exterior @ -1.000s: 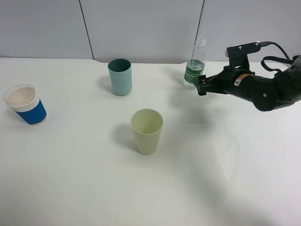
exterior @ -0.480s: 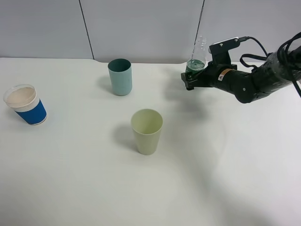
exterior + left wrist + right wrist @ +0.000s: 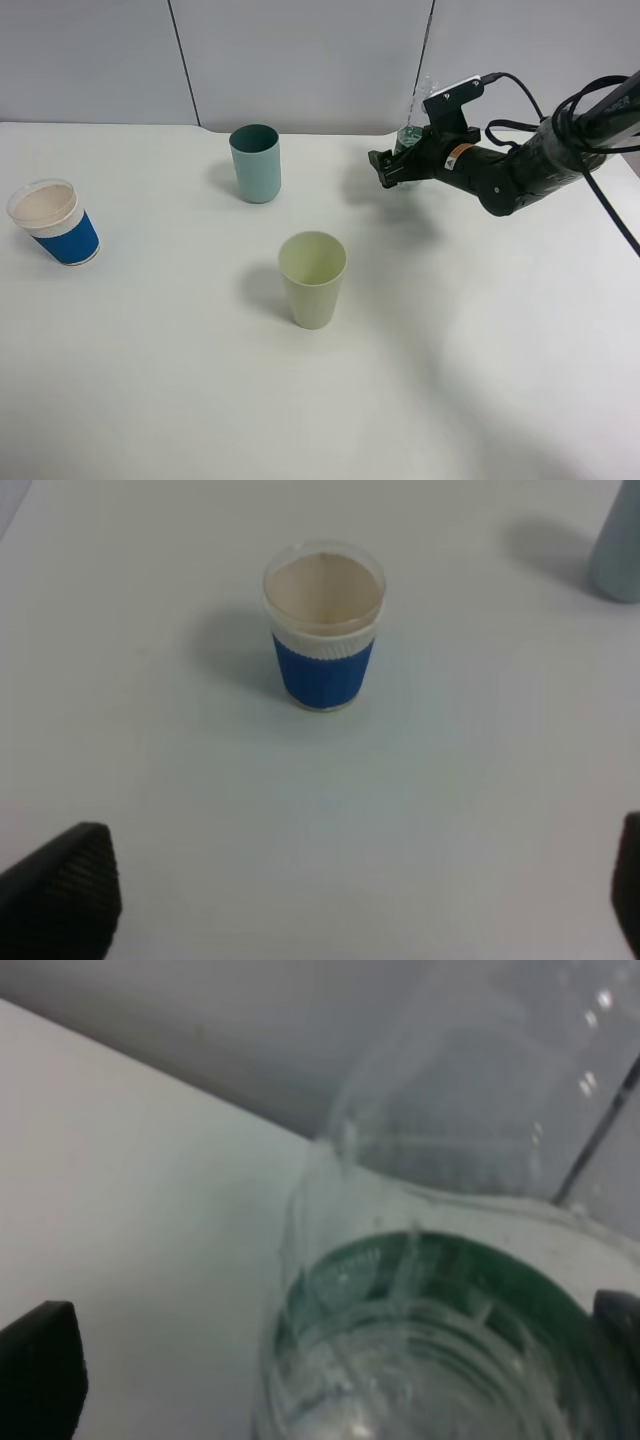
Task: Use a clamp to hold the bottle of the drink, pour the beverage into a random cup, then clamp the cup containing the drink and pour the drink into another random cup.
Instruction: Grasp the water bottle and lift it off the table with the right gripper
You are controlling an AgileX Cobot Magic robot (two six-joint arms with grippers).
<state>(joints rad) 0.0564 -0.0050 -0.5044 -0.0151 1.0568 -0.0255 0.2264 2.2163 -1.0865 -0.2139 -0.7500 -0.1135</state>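
Bottle of the drink [image 3: 430, 1290] stands at the back right of the tabletop [image 3: 450, 330], now between the spread jaws of the right tool [image 3: 386, 168], which has advanced around it within the last second. Nothing is clamped yet: you should close the tool before lifting

This looks to me like a robotics lab or test bench. There is a plain white table [image 3: 480, 400], and behind the table stand flat grey wall panels [image 3: 300, 60] split by dark seams [image 3: 183, 60]. A black robot arm [image 3: 520, 175] trailing loose cables [image 3: 565, 115] reaches over the table's far right part.
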